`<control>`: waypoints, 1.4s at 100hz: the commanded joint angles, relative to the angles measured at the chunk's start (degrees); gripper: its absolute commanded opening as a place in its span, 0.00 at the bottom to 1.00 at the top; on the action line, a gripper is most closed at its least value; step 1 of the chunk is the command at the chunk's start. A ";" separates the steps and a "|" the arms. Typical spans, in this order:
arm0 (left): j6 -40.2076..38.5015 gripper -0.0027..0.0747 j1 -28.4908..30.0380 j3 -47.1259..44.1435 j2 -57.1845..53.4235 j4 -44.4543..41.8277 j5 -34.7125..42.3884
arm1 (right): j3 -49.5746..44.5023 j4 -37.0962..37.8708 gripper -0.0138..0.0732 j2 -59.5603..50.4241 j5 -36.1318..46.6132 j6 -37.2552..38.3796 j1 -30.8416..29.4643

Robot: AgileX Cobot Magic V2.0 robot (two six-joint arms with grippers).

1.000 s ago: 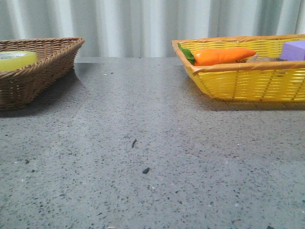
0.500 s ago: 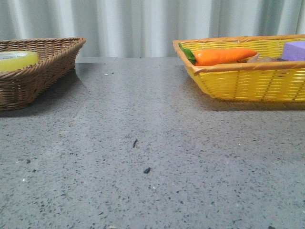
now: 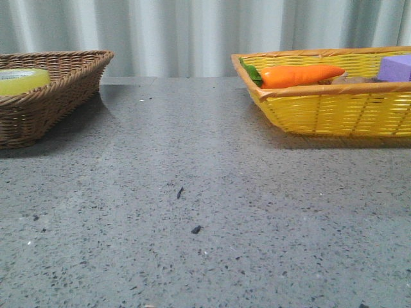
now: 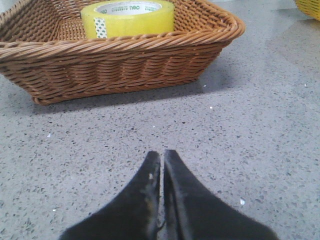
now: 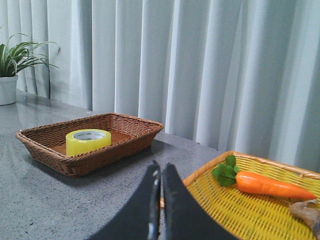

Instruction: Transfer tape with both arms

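Observation:
The yellow tape (image 3: 21,81) lies flat in the brown wicker basket (image 3: 61,96) at the table's far left. It also shows in the left wrist view (image 4: 128,18) and in the right wrist view (image 5: 88,141). My left gripper (image 4: 161,153) is shut and empty, low over the table in front of the brown basket (image 4: 120,65). My right gripper (image 5: 161,166) is shut and empty, above the table by the near corner of the yellow basket (image 5: 240,205). Neither gripper shows in the front view.
The yellow basket (image 3: 334,109) at the far right holds an orange carrot (image 3: 298,75) with green leaves and a purple block (image 3: 396,67). A potted plant (image 5: 10,70) stands far off. Curtains hang behind the table. Two small dark specks (image 3: 196,229) lie on the grey tabletop.
The front view shifted very slightly and came back. Tape, baskets and carrot stay in place.

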State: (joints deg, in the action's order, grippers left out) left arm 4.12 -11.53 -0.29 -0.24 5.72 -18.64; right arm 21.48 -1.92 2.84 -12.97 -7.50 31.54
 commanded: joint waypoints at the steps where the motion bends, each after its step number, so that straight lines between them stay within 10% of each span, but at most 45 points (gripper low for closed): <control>1: -0.57 0.01 0.13 -0.40 -1.44 0.85 3.51 | 1.36 0.27 0.11 0.48 4.87 -0.12 -0.12; 68: -0.57 0.01 0.13 -0.40 -1.44 0.85 3.51 | -0.46 0.27 0.11 0.34 5.74 -0.12 -1.41; 108: -0.57 0.01 0.13 -0.40 -1.44 0.85 3.51 | -23.43 1.05 0.11 0.34 15.26 -0.12 -25.49; 140: -0.57 0.01 0.13 -0.40 -1.44 0.84 3.72 | -23.46 1.92 0.11 -4.50 -4.89 -0.12 -33.24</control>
State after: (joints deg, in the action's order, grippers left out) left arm 4.03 -11.53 -0.29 -0.24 5.95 -18.64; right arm -0.68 -0.81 -0.48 -18.62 -7.50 -1.16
